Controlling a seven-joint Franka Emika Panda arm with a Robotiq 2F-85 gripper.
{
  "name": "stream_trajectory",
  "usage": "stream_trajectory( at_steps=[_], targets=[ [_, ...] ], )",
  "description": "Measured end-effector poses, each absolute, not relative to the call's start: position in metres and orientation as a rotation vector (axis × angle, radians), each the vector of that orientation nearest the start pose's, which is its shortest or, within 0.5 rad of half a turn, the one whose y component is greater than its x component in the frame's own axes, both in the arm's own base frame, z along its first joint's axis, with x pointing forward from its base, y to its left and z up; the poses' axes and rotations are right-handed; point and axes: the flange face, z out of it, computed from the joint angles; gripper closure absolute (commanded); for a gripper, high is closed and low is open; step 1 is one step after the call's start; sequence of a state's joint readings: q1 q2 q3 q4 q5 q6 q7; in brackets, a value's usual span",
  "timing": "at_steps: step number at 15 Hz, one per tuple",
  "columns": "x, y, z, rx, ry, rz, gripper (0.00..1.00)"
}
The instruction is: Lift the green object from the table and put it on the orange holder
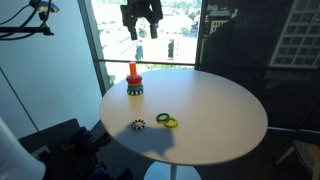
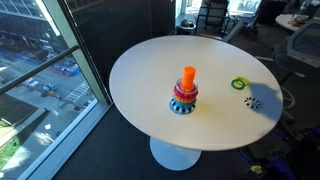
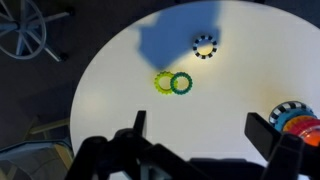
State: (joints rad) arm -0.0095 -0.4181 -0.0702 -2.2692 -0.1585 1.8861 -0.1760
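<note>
— Condition of the hand?
— The gripper is hanging high above the far side of the table, with its jaws spread wide and carrying nothing. I am judging that it is keeping this height to take in the whole layout before descending. The pick is not yet begun.
— And the task piece?
— In an exterior view the green object is lying flat toward the near edge of the table. In the wrist view it is touching a lighter yellow-green ring on its left. That contact is mattering: jaws closing carelessly are likely to be catching both rings, so the approach is calling for a grip on the free side. A black-and-white toothed ring is lying a little apart, farther off and slightly right.
— Destination?
— The orange holder is standing upright toward the far left of the table, well apart from the loose rings. Coloured rings are sitting stacked round its foot. The peg's top is showing bare, so I am judging it free to receive another.
— Surface and surroundings?
— The table is presenting as white, round and smooth, so a thin ring is likely to be sliding rather than lifting easily. Tall windows are running along the room with city buildings showing outside, and office chairs are standing beyond the far side
</note>
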Motion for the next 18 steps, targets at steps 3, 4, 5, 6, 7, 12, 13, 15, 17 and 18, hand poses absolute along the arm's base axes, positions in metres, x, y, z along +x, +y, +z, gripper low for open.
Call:
stream_trajectory(
  at_steps=[3, 4, 5, 6, 7, 12, 13, 15, 17, 18],
  targets=[
    [0.444, -0.053, 0.503, -3.259, -0.204, 0.036, 0.0],
    [0.449, -0.056, 0.495, -3.258, -0.198, 0.064, 0.0],
    [0.454, -0.059, 0.487, -3.255, -0.19, 0.093, 0.0],
    [0.459, -0.062, 0.479, -3.253, -0.182, 0.12, 0.0],
    [0.463, -0.065, 0.471, -3.249, -0.174, 0.144, 0.0],
    [0.48, -0.081, 0.43, -3.238, -0.134, 0.224, 0.0],
    [0.482, -0.086, 0.423, -3.237, -0.121, 0.231, 0.0],
    [0.487, -0.098, 0.409, -3.236, -0.084, 0.23, 0.0],
    [0.491, -0.113, 0.396, -3.227, -0.025, 0.21, 0.0],
    [0.492, -0.12, 0.389, -3.214, 0.009, 0.205, 0.0]
  ],
)
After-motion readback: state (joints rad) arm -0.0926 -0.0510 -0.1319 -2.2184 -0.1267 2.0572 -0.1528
